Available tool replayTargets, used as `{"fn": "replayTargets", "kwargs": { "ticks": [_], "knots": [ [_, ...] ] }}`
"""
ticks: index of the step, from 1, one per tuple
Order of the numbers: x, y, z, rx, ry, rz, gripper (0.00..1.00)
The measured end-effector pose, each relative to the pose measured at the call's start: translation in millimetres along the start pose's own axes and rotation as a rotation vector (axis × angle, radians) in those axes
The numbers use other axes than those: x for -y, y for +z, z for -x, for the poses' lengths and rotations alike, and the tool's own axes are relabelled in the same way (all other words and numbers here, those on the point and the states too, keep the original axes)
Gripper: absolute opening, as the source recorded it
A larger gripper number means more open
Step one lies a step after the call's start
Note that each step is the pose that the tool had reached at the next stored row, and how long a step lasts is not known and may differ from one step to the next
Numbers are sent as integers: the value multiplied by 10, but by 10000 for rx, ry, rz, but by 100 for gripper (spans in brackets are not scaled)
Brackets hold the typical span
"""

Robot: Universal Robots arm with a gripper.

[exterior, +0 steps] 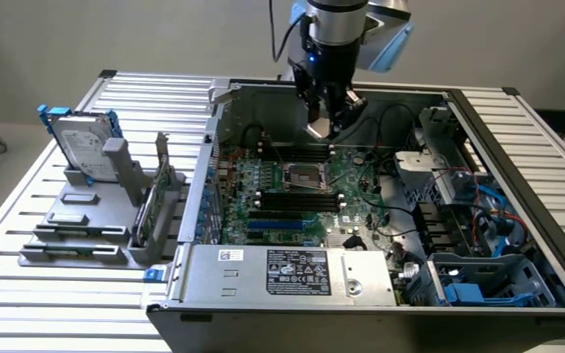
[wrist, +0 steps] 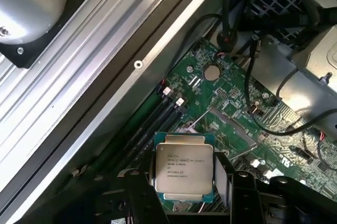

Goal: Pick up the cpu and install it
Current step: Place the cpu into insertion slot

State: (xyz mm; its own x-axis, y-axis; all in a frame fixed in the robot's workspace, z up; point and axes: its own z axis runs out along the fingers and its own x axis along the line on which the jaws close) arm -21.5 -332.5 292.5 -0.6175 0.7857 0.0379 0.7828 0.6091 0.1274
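my black gripper (wrist: 184, 184) grips the small flat square silver cpu (wrist: 184, 167) by two opposite edges, hanging over the green motherboard (wrist: 237, 108), with the square metal-framed socket (exterior: 302, 175) lying below and slightly toward the exterior view's left.

You have the cpu (wrist: 184, 167) gripped by its edges in the gripper (wrist: 183, 184), one of the black fingers (wrist: 138, 192) on each side and its printed silver top facing the camera. Beyond it lies a green circuit board (wrist: 237, 108) with a round coin battery (wrist: 210, 71), dark memory slots (wrist: 150, 121) and black cables (wrist: 274, 103) crossing it. Beside the board run the case wall (wrist: 152, 50) and a ribbed metal table (wrist: 105, 29).
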Motion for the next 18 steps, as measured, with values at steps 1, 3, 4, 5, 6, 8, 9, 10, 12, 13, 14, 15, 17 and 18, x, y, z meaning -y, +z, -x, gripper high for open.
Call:
{"fn": "replayTargets", "kwargs": {
  "ticks": [1, 3, 4, 5, 6, 8, 9, 10, 12, 13, 14, 15, 17, 18],
  "knots": [
    [2, 14, 1, 23, 178, 8, 55],
    [5, 44, 2, 68, 534, 20, 55],
    [7, 55, 2, 87, 713, 17, 55],
    [8, 66, 3, 104, 891, 12, 55],
    [9, 75, 3, 116, 1072, 0, 55],
    [12, 91, 3, 127, 1403, -38, 55],
    [12, 97, 4, 126, 1559, -65, 55],
    [13, 103, 4, 123, 1711, -96, 55],
    [15, 115, 4, 116, 2022, -160, 55],
    [15, 120, 5, 113, 2177, -191, 55],
    [16, 126, 5, 109, 2327, -219, 55],
    [17, 132, 5, 106, 2487, -250, 55],
    [18, 144, 5, 102, 2808, -307, 55],
    [19, 150, 6, 104, 2964, -332, 55]
  ]
}}
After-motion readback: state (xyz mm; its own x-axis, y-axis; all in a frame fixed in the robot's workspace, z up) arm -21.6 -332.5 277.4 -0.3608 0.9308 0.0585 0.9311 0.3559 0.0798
